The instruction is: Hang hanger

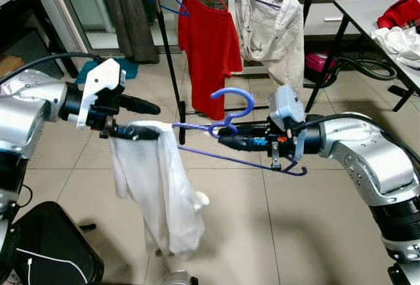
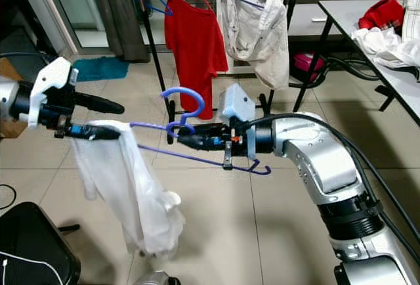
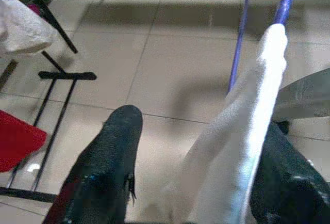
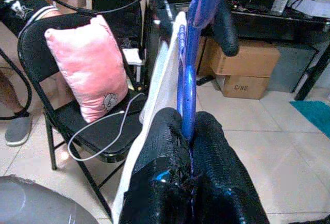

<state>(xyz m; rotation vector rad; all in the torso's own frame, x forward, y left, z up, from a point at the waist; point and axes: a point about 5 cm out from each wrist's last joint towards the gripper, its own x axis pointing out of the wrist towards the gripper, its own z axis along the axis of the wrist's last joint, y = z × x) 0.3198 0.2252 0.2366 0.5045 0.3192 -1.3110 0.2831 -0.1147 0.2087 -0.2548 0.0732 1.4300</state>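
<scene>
The right claw [image 1: 223,142] is clenched on the hanger [image 1: 231,117] — a thin blue-purple one with a fat curved hook — its two black fingers pinched together at the neck just below the hook. The hanger is held out in mid-air between the two arms, above the tiled floor [image 1: 275,226], tilted, with its lower bar running down toward the right wrist.

The left claw [image 1: 147,121] stands spread: one finger [image 1: 140,106] points free above, the other is under the cloth [image 1: 157,186] at the hanger's far end. In the left wrist view the cloth lies against one finger while the other finger [image 3: 111,157] is clear of it. The cloth is white, soft and limp, draped over the hanger's arm and hanging in loose folds.

Behind, a rack [image 1: 172,62] carries a red shirt [image 1: 210,48] and a pale creased shirt [image 1: 270,29] on hangers — well apart from the claws. A desk [image 1: 367,16] with heaped clothes stands to the right.
</scene>
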